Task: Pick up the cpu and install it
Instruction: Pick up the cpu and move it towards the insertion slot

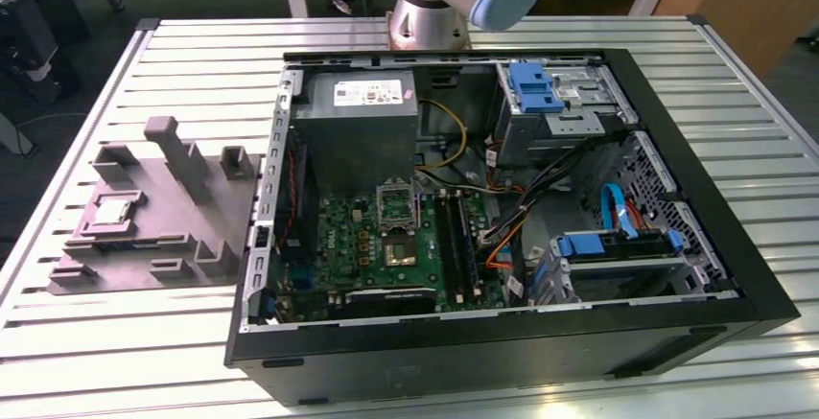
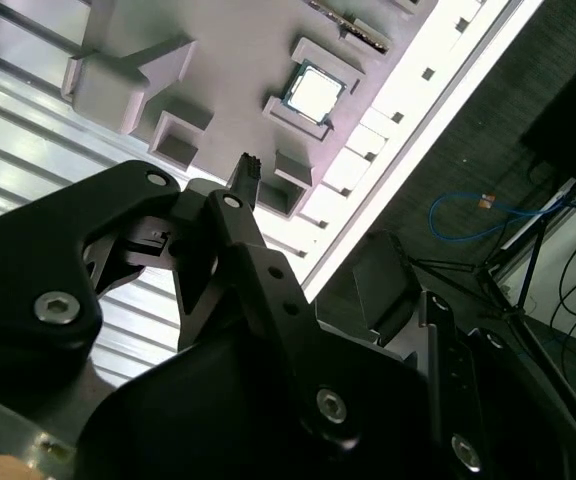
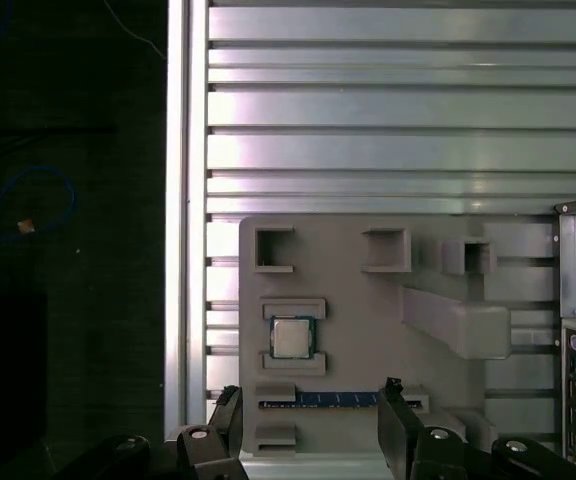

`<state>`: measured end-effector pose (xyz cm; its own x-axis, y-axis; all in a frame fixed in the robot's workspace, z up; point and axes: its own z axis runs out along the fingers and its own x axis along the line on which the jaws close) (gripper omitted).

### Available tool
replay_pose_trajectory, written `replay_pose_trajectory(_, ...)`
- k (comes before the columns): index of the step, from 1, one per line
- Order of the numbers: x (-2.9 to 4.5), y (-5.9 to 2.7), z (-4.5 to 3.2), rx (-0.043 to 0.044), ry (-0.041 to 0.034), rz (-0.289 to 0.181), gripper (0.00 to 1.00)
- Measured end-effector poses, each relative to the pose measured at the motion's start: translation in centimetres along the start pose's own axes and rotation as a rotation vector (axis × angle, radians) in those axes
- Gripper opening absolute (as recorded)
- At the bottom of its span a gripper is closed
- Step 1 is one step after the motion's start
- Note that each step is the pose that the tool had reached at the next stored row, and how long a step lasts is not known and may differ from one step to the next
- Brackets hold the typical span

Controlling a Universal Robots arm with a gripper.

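Note:
The cpu (image 1: 113,210) is a small silvery square lying flat in a recess of the grey moulded tray (image 1: 167,237), at the exterior view's left on the slatted table. In both wrist views it shows from above, cpu (image 3: 291,338) and cpu (image 2: 314,92). My gripper (image 3: 314,390) hangs well above the tray (image 3: 368,330), open, its two black fingers (image 3: 230,425) wide apart with nothing between them. The cpu sits just beyond the fingertips in the first wrist view. The bare socket (image 1: 397,200) lies on the motherboard inside the open computer case (image 1: 512,342).
A memory stick (image 3: 338,399) lies in a tray slot beside the cpu. The case holds a power supply (image 1: 364,122), blue-tabbed drive cages (image 1: 615,246) and loose cables (image 1: 538,198). The arm's base (image 1: 429,16) stands behind the case. The table edge (image 3: 178,200) runs close to the tray.

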<state>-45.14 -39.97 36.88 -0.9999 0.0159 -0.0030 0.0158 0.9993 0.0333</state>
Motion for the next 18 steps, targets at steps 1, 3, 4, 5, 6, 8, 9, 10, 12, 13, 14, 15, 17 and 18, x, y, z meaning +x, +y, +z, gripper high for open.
replay_pose_trajectory(1,0.00,0.00,0.01,0.0000,0.0001,0.000,0.65)
replay_pose_trajectory(3,0.00,0.00,0.03,0.0000,0.0000,0.000,0.65)
replay_pose_trajectory(4,0.00,0.00,0.06,0.0000,-0.0001,0.000,0.65)
replay_pose_trajectory(5,0.00,0.00,0.08,0.0000,-0.0001,0.000,0.65)
replay_pose_trajectory(6,0.00,0.00,0.09,0.0000,-0.0001,0.000,0.65)
replay_pose_trajectory(8,0.00,-0.01,0.15,0.0000,-0.0001,0.000,0.65)
replay_pose_trajectory(9,0.00,-0.01,0.18,0.0000,0.0000,0.000,0.65)
replay_pose_trajectory(10,0.00,-0.01,0.21,0.0000,0.0000,0.000,0.65)
replay_pose_trajectory(12,0.00,-0.01,0.27,0.0000,0.0000,0.000,0.65)
replay_pose_trajectory(13,0.00,-0.01,0.30,0.0001,0.0000,0.000,0.65)
replay_pose_trajectory(14,0.00,-0.01,0.33,0.0000,0.0000,0.000,0.65)
replay_pose_trajectory(15,0.00,-0.01,0.37,0.0000,-0.0001,0.000,0.65)
replay_pose_trajectory(17,0.00,-0.01,0.43,0.0000,0.0001,0.000,0.65)
replay_pose_trajectory(18,0.00,-0.02,0.46,0.0001,0.0000,0.000,0.65)
